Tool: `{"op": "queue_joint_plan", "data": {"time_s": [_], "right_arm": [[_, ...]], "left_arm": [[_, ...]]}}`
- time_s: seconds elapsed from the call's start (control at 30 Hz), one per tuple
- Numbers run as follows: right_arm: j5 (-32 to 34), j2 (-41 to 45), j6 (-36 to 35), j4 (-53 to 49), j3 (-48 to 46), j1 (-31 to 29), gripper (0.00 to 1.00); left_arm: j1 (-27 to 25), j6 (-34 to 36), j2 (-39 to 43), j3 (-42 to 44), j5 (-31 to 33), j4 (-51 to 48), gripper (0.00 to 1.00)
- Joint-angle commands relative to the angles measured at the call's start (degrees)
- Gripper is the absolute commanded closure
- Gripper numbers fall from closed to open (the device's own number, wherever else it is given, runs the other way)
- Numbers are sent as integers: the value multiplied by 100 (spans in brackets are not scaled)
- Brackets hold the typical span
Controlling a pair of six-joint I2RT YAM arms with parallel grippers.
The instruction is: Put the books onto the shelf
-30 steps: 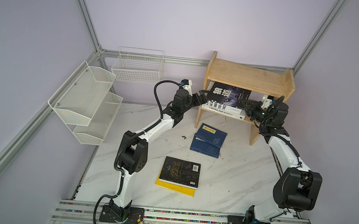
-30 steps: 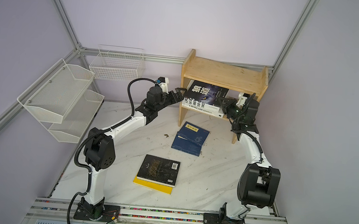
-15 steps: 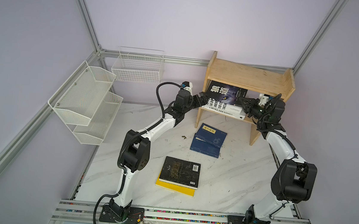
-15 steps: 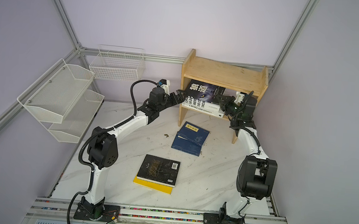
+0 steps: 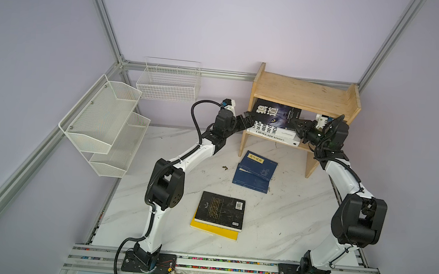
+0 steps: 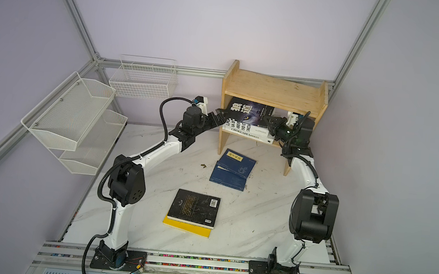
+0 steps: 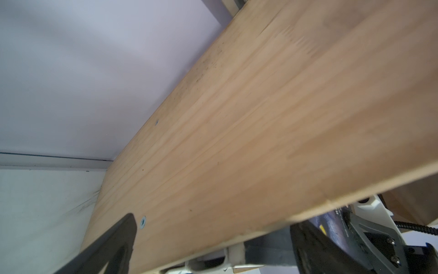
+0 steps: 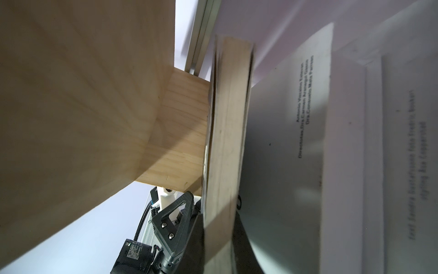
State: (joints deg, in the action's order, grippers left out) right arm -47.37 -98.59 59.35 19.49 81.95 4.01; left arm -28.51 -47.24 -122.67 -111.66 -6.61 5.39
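The wooden shelf (image 5: 303,95) (image 6: 272,86) stands at the back right. Its lower tier holds two stacked white books (image 5: 276,137) with a tilted black book (image 5: 275,115) (image 6: 248,111) on top. My right gripper (image 5: 297,124) (image 6: 269,122) (image 8: 218,227) is shut on that black book's right edge, and its page block (image 8: 227,132) runs between the jaws. My left gripper (image 5: 249,117) (image 6: 222,115) (image 7: 213,237) is open and straddles the shelf's left side panel (image 7: 237,142). On the table lie two navy books (image 5: 256,171) and a black book (image 5: 219,210) on a yellow one (image 5: 213,231).
A white mesh tiered rack (image 5: 104,124) hangs on the left wall. A white wire basket (image 5: 168,83) hangs on the back wall. A small scrap (image 5: 225,167) lies on the marble table (image 5: 287,218). The aluminium rail (image 5: 228,264) with both arm bases runs along the front.
My right gripper has pushed the black book a little leftward and deeper into the lower tier. The left arm has lowered slightly beside the shelf's side panel.
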Motion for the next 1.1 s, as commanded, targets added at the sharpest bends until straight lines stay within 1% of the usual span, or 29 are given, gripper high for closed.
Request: {"op": "queue_joint_plan", "data": {"time_s": [0.0, 0.23, 0.33, 0.57, 0.63, 0.7, 0.77, 0.83, 0.93, 1.0, 1.07], "right_arm": [[-352, -36, 68, 398, 47, -45, 93], [-53, -55, -64, 183, -13, -41, 94], [116, -46, -106, 102, 2, -41, 93], [564, -8, -507, -596, 211, -67, 83], [669, -3, -506, -615, 207, -68, 81], [736, -25, -486, -612, 206, -67, 75], [820, -13, -477, -626, 214, -78, 73], [954, 21, -489, -668, 235, -76, 68], [1191, 71, -618, -848, 339, -76, 66], [1424, 121, -757, -1034, 416, -76, 63], [1658, 155, -933, -1265, 510, -76, 62]], "left_arm": [[30, -70, 235, -368, 11, 155, 0], [30, -57, -144, -926, 40, -489, 0], [21, -57, -261, -1032, 18, -695, 0], [17, 57, -340, -1035, 257, -1266, 1], [12, 66, -387, -1042, 265, -1367, 0], [12, 66, -453, -1092, 263, -1476, 0], [12, 68, -498, -1147, 273, -1576, 0], [12, 67, -526, -1202, 304, -1666, 0], [14, 51, -530, -1218, 318, -1716, 0], [12, 31, -546, -1227, 325, -1719, 0], [19, 14, -565, -1244, 327, -1725, 0]]}}
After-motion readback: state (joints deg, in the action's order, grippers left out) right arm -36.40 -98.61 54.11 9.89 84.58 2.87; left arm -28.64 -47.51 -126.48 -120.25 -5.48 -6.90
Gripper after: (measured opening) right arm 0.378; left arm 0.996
